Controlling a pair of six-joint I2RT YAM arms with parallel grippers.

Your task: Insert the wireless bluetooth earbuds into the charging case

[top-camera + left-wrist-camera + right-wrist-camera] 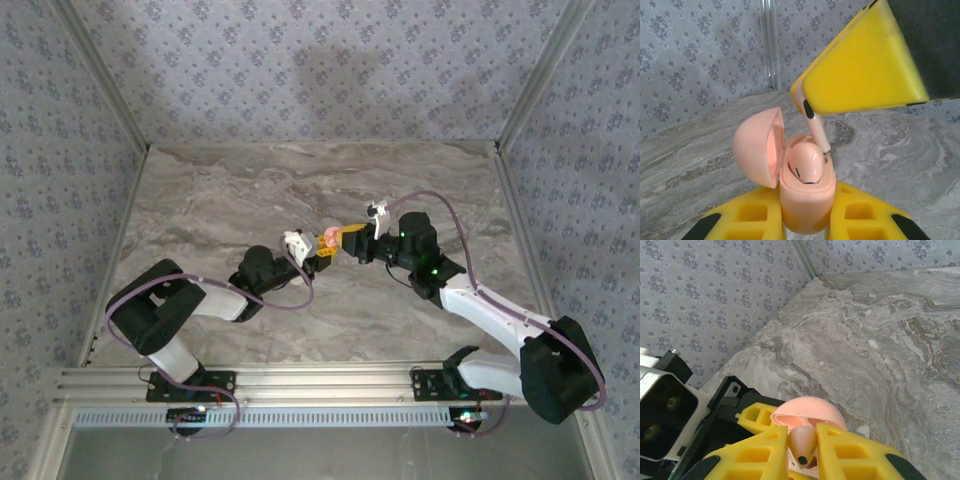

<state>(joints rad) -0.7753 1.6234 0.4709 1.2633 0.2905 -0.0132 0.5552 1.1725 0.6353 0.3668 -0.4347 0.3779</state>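
Note:
My left gripper [806, 202] is shut on the pink charging case [805, 200], holding it upright above the table with its lid [757, 145] swung open to the left. One pale earbud [806, 162] sits in the case. My right gripper [802, 434] is shut on the other earbud [802, 442]. That earbud's stem [817, 129] points down into the case's free slot, with its tip at the rim. In the top view the left gripper [312, 250] and the right gripper [352, 240] meet at mid-table around the case [328, 236].
The marble table [300, 180] lies under both arms. Patterned walls enclose it at the back and on both sides. A metal rail [300, 380] runs along the near edge by the arm bases.

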